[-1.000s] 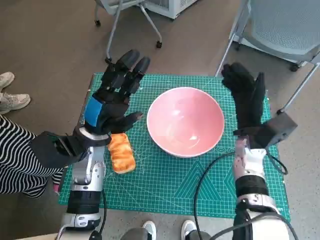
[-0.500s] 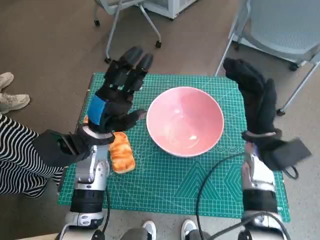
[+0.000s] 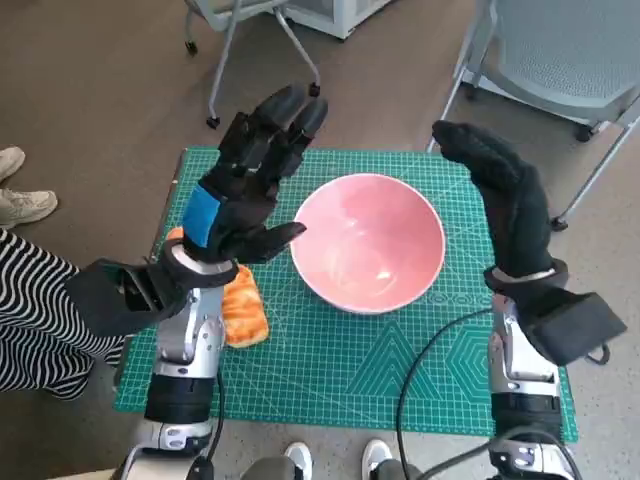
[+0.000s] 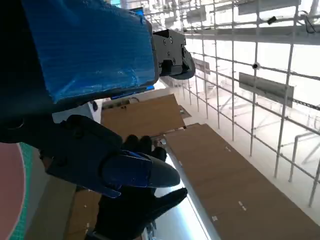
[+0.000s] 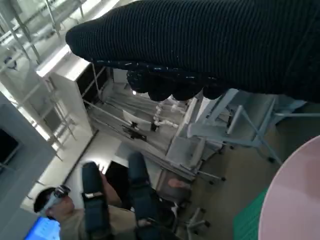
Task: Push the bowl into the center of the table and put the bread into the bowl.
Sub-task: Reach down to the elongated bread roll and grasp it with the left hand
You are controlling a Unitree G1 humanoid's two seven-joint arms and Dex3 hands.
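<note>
The pink bowl (image 3: 368,242) stands upright near the middle of the green mat (image 3: 330,370) that covers the table, a little toward the far edge. The bread (image 3: 240,309) lies flat on the mat near its left edge, just beside the bowl but apart from it; its long axis runs from the far edge toward the near edge, partly hidden under the left hand (image 3: 240,195). That hand is raised above it, fingers spread wide, holding nothing. The right hand (image 3: 505,200) stands raised by the bowl's right side near the right edge, fingers extended, holding nothing.
</note>
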